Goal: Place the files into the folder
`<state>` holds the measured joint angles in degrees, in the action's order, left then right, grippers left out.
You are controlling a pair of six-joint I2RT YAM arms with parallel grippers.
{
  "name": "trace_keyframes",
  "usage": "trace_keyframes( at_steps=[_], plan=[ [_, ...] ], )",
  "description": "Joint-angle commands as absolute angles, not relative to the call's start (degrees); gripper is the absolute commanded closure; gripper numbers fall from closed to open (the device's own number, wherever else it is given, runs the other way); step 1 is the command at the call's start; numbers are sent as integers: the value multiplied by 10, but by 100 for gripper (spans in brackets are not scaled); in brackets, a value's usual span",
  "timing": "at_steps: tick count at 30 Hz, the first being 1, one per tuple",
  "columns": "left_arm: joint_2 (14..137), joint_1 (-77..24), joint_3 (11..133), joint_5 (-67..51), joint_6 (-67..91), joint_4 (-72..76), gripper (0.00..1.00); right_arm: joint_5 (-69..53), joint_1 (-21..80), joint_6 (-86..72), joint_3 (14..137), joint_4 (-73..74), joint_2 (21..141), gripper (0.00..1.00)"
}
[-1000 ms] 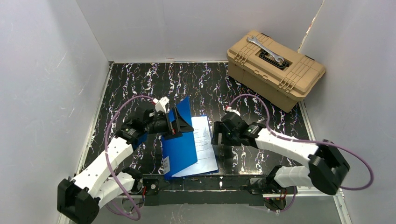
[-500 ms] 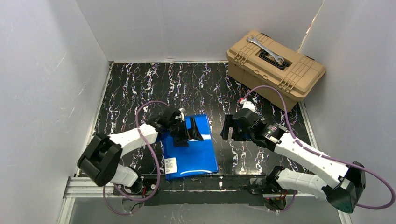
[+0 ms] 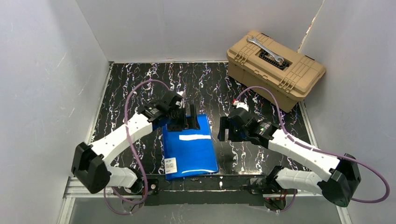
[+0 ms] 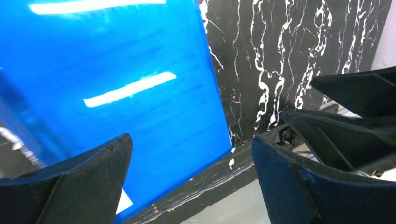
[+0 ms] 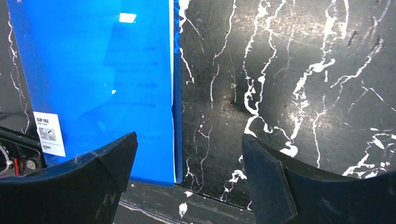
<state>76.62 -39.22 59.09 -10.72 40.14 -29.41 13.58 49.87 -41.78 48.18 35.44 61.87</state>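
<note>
Hovering with left claw (image 3: 187,122), spread and empty, over far end of shut folder (image 3: 189,151); right claw (image 3: 223,133), spread too, just beside its long right edge.

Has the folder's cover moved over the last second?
Yes. The cover of the folder swung down to the right, toward the side where the toolbox stands, and now lies flat.

You see the folder (image 3: 189,149) as glossy blue plastic mirroring the lights; the table (image 3: 135,84) is smooth black marble-look, the toolbox (image 3: 289,81) matt tan plastic, its wrench (image 3: 265,50) bright bare metal.
</note>
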Motion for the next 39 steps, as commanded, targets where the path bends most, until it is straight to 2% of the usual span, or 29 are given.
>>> trace_keyframes(
  at_steps=[1, 3, 5, 10, 14, 15, 21, 27, 39],
  plan=[
    [719, -393, 653, 29, 347, -487, 2, 104, 496, -402, 493, 309, 638, 10],
    [708, -390, 658, 56, 345, -523, 3, 93, 496, -398, 493, 298, 649, 10],
    [697, -383, 653, 75, 354, -551, 10, 80, 496, -394, 493, 285, 663, 10],
    [661, -349, 601, 95, 383, -574, 51, 35, 497, -389, 493, 242, 706, 11],
    [642, -304, 541, 92, 399, -564, 94, 8, 496, -390, 495, 216, 745, 11],
    [640, -292, 527, 90, 401, -558, 100, 5, 496, -392, 496, 211, 753, 11],
    [661, -250, 471, 71, 401, -520, 100, 4, 497, -404, 495, 171, 793, 8],
    [734, -247, 453, 48, 403, -483, 100, 4, 497, -425, 490, 145, 826, 6],
    [801, -246, 437, 7, 398, -431, 100, -31, 496, -460, 452, 87, 866, 5]
  ],
)
